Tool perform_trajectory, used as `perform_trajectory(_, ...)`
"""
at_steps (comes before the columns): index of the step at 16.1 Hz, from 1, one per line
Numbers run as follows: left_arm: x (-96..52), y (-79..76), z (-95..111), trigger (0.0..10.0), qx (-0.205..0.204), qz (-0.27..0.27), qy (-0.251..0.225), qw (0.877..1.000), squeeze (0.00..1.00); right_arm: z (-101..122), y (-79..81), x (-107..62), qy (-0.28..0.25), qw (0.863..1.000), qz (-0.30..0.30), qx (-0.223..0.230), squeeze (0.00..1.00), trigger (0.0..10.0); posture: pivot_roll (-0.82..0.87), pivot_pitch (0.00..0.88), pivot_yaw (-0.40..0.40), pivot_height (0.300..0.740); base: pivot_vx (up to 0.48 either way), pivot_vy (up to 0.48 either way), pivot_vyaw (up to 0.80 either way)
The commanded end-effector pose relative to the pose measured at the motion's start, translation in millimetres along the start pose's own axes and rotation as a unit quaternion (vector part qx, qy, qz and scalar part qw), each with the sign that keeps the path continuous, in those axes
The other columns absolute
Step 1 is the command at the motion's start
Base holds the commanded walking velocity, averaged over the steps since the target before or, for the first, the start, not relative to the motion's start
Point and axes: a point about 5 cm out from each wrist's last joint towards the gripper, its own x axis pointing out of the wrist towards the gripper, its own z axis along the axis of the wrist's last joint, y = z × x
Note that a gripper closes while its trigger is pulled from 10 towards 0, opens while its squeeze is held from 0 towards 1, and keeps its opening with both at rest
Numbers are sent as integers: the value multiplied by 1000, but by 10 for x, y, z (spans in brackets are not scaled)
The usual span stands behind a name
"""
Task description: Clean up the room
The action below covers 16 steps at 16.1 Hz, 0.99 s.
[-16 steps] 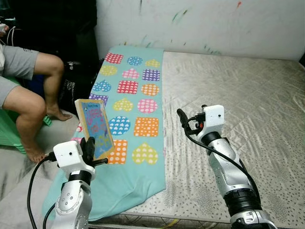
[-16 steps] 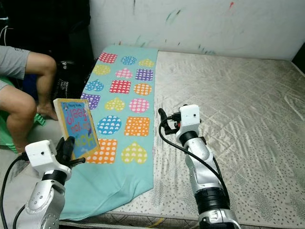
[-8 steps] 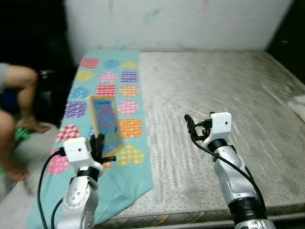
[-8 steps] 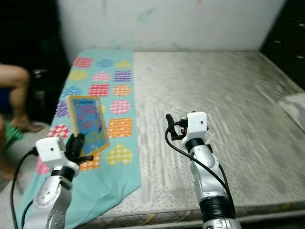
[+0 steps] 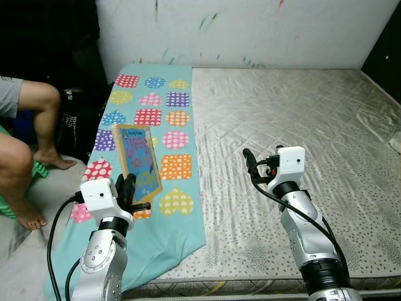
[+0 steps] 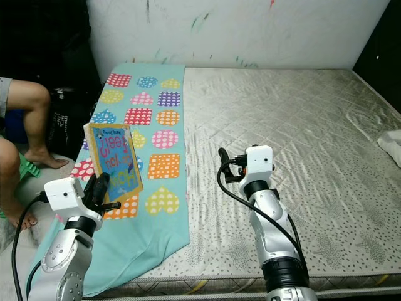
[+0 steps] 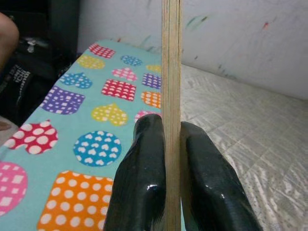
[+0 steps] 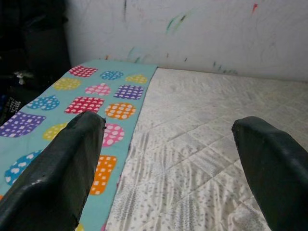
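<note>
Lower left of the frame: left hand (image 5: 130,191) clamped on an upright picture book (image 5: 138,162) above the patterned blanket (image 5: 164,100). Lower centre: right hand (image 5: 249,163) spread, empty, over the mattress (image 5: 301,119). Best carried level, grip firm, clear of the seated person's legs (image 5: 28,141).

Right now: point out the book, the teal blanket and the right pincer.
book (image 5: 139,160), left eye view, on its front cover.
teal blanket (image 5: 182,216), left eye view, on bare teal near the lower edge.
right pincer (image 8: 168,159), right wrist view, midway between its fingertips.
</note>
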Motion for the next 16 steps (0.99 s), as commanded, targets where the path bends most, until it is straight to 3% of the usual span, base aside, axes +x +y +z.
perform_trajectory(1, 4, -28, 55, 10000, 3, -12, -14, 1000, 0, 49, -8, 24, -8, 1000, -4, -2, 0, 10000, -104, 0, 24, 740, 0, 0, 0)
perform_trajectory(16, 4, -24, 40, 10000, 3, -18, -9, 1000, 0, 61, -24, 27, -11, 1000, -6, -6, 0, 10000, -111, 0, 27, 740, 0, -302, 0)
